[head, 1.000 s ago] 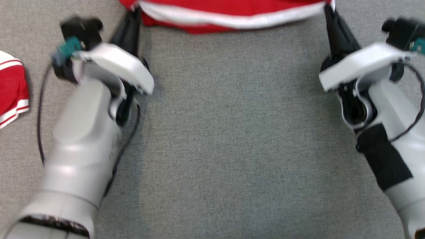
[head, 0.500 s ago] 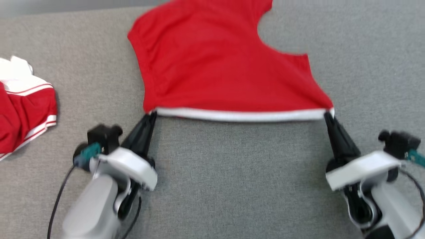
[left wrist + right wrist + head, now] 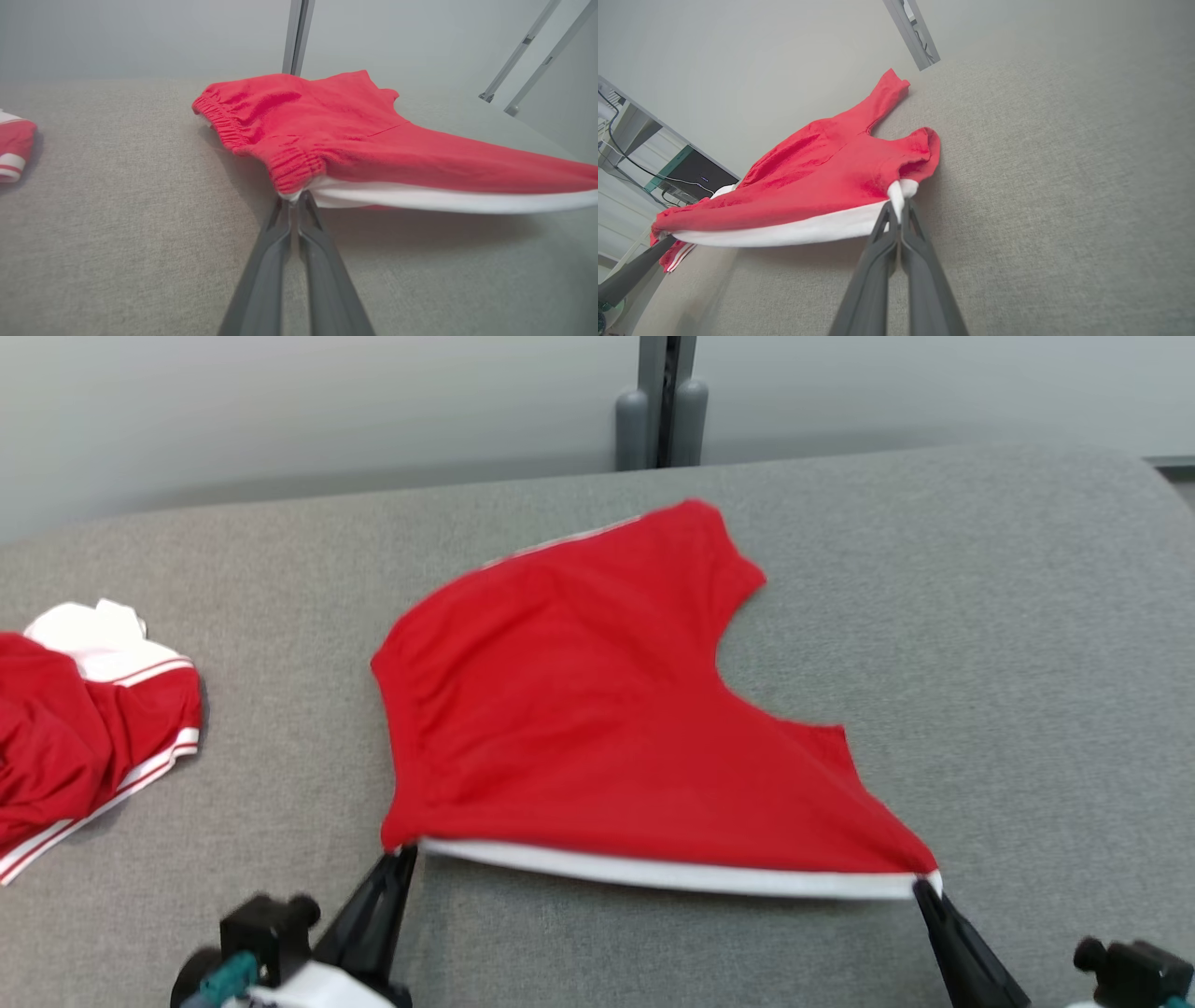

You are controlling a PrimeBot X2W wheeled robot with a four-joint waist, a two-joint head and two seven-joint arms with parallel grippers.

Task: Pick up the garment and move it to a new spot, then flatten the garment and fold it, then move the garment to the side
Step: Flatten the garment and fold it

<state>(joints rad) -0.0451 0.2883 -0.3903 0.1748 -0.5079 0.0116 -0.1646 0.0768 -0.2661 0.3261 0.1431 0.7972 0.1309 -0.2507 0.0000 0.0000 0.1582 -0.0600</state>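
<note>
A red garment [image 3: 597, 709] is lying spread near the middle of the grey fabric-covered surface [image 3: 1008, 616], while the robot's two grippers are pinching the ends of its white-trimmed near edge. The left gripper [image 3: 403, 855] is pressing its fingers together on the left corner, where the gathered red band is bunching just above the fingertips. The right gripper [image 3: 926, 887] is clamping tight on the right corner, with a tuft of white trim poking up between its fingers. The white edge is stretching taut between the two grips and hanging slightly off the surface, casting a shadow beneath, while the far part of the cloth is resting flat.

Off to the robot's left, well apart from the held piece, a second red-and-white garment [image 3: 84, 728] is sitting crumpled on the same surface. Beyond the far edge, a grey upright post [image 3: 658, 401] is standing against a pale wall [image 3: 280, 411]. From the right wrist's vantage, a shelf [image 3: 640, 135] carrying a dark box [image 3: 698, 172] and trailing cables is showing past the garment's far corner, off the surface altogether.
</note>
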